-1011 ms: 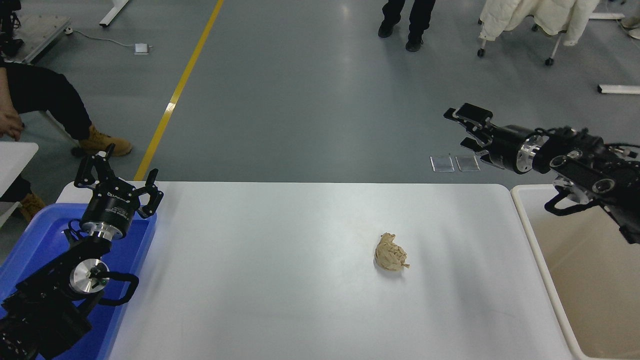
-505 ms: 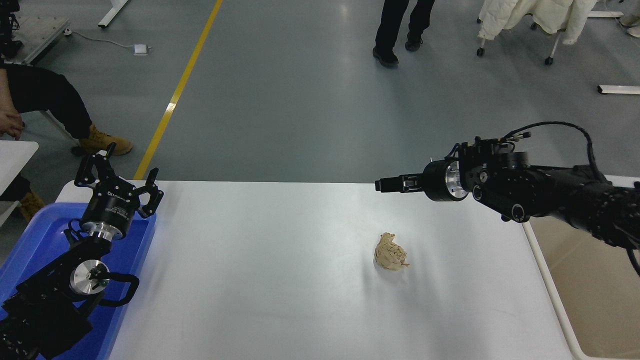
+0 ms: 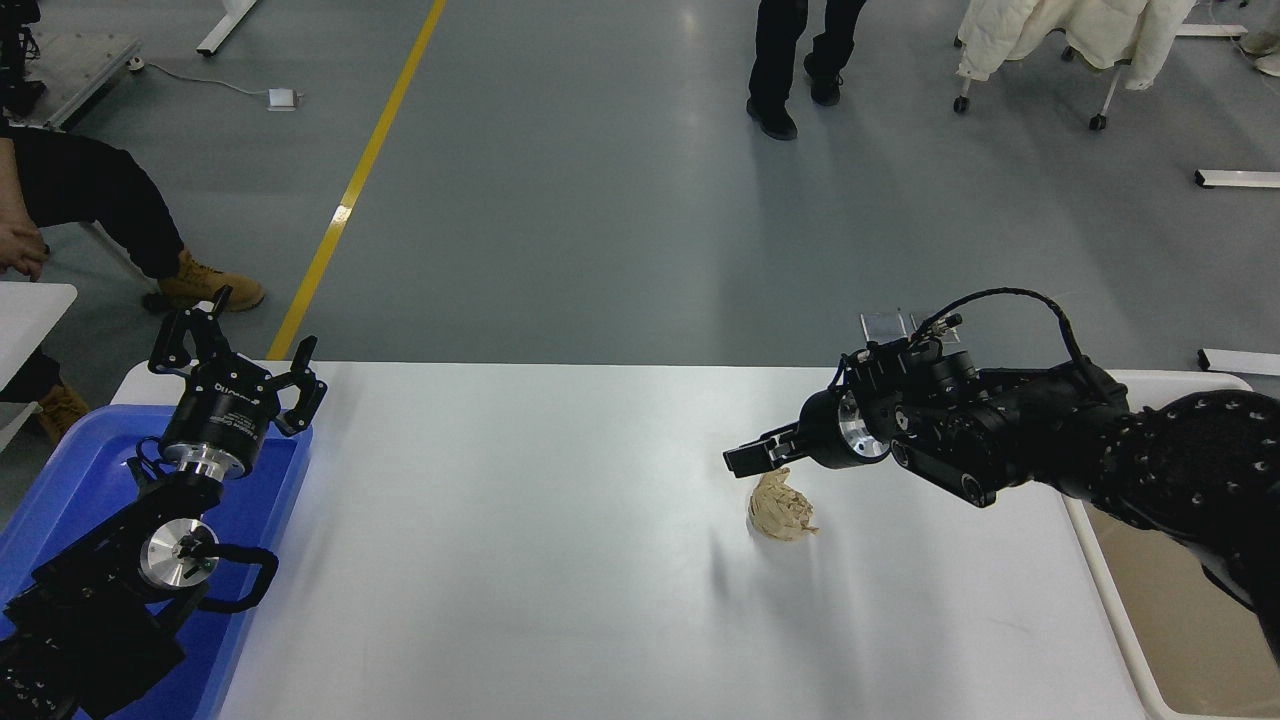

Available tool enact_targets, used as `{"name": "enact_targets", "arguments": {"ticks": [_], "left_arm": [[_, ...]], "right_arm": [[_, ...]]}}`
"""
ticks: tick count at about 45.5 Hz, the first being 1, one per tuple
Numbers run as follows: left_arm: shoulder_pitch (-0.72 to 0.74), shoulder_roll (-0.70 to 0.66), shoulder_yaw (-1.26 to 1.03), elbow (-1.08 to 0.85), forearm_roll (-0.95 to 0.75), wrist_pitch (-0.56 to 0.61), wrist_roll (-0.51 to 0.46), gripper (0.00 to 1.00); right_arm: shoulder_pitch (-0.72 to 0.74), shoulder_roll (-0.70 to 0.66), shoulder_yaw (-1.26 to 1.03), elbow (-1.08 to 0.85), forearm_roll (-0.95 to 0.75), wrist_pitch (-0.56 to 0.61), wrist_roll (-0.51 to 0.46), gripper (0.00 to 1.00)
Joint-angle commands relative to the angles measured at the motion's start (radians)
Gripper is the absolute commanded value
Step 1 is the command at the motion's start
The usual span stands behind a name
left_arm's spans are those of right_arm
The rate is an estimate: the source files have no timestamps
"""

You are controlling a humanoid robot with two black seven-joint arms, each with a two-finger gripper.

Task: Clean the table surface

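A: What is on the wide, glossy white rectangular worktop (image 3: 520, 560)?

B: One crumpled tan paper wad (image 3: 781, 507), right of centre and well clear of every edge; nothing else lies on the surface.

A: And the arms?

B: The right gripper (image 3: 750, 459) reaches in from the right edge and hangs just above the wad's far upper side, apparently not touching it; seen edge-on, its state I cannot tell. The left gripper (image 3: 232, 350) sits parked over the blue plastic tray (image 3: 60, 480) at the lower left, fingers spread and holding nothing.

A: Which step is this?

B: The approach, by my reading; the wad is not yet grasped.

A: What does the next move call for?

B: Probably a short descent so that the gripper straddles the wad, then a firm closure (crumpled paper gives, so a light pinch may slip); after that a carry to the cream-white bin (image 3: 1130, 600) at the worktop's right end seems likely.
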Motion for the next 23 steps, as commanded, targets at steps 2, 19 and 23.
{"name": "enact_targets", "arguments": {"ticks": [2, 19, 23], "left_arm": [[0.0, 0.0, 0.0, 0.0, 0.0, 0.0, 0.0, 1.0], [0.0, 0.0, 0.0, 0.0, 0.0, 0.0, 0.0, 1.0], [0.0, 0.0, 0.0, 0.0, 0.0, 0.0, 0.0, 1.0]], "right_arm": [[-0.042, 0.007, -0.011, -0.005, -0.004, -0.003, 0.0, 0.99], [-0.079, 0.008, -0.009, -0.015, -0.002, -0.068, 0.0, 0.99], [-0.103, 0.007, -0.009, -0.033, -0.002, -0.091, 0.0, 0.99]]}}
